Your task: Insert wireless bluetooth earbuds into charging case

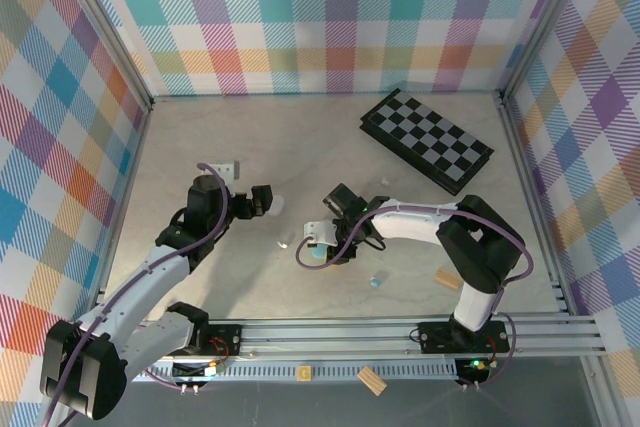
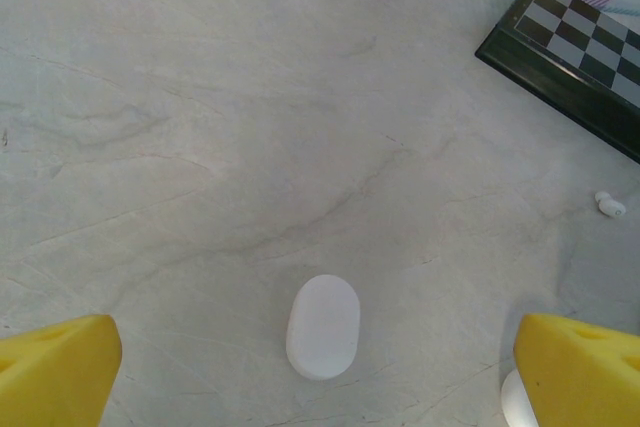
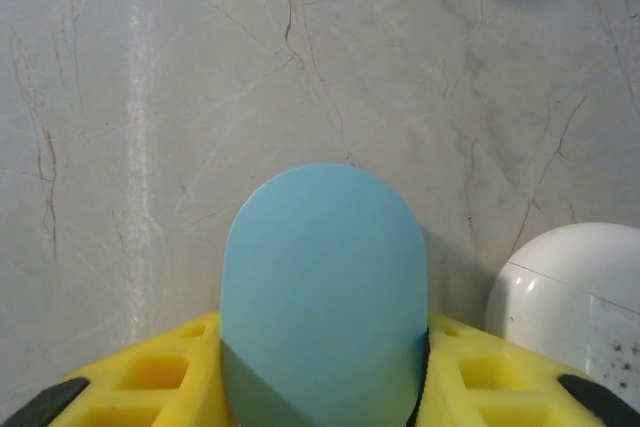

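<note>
Sitting beside blue case [image 3: 322,287], white case [image 3: 575,297]; chessboard [image 1: 425,140] well apart.

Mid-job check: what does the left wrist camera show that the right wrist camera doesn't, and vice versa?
Left wrist, not right: a white oval case lying flat, a loose white earbud, and a chessboard corner. Right wrist, not left: a light blue case gripped between yellow fingers, with a white seamed case beside it. Both: the marbled table and yellow fingers.
</note>
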`<state>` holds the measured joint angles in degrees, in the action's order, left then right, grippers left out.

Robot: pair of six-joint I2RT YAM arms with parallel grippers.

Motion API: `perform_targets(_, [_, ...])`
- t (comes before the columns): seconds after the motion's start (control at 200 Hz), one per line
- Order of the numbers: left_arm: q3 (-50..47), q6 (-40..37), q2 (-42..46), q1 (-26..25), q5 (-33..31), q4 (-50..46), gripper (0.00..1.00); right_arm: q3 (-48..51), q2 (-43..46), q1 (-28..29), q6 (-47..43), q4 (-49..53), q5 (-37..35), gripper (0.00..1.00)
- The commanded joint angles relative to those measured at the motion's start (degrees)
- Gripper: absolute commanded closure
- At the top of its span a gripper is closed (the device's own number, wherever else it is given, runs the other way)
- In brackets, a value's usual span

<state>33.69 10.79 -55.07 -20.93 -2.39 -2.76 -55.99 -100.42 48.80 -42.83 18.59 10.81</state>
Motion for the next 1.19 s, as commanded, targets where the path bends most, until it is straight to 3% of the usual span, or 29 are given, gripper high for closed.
perform_targets(0.0, [0.0,-2.5,0.0,-1.2,2.4,3.4,0.0,-0.9,3.0,-0.6,0.8,1.6,3.4,0.63])
perform_targets(0.17, [-2.6,-11.0,0.1,-5.0,10.9,14.0,0.0,-0.5,9.5,-4.3,3.6,3.4,6.8,0.65])
perform_targets(0.28, [-3.7,-17.6,-0.7,-7.1,21.4,20.6,0.0,-1.0,14.2,-6.9,4.7,6.5,7.9,0.66])
perform_targets(0.465, [-2.3,-23.1,-2.7,-9.2,37.4,21.8,0.01,-4.0,21.0,-10.1,4.9,14.2,10.4,0.69])
perform_targets(0.575, [-1.8,-25.3,-3.8,-10.8,43.8,22.3,0.05,-6.7,23.6,-10.7,4.7,17.9,13.4,0.7])
perform_targets(0.865, [2.6,-25.1,-9.3,-15.6,49.5,22.2,0.11,-11.3,26.2,-10.8,4.9,20.0,22.1,0.71])
perform_targets(1.19, [3.3,-23.8,-10.0,-16.5,51.1,23.5,0.34,-12.7,26.5,-10.7,4.2,20.9,26.2,0.71])
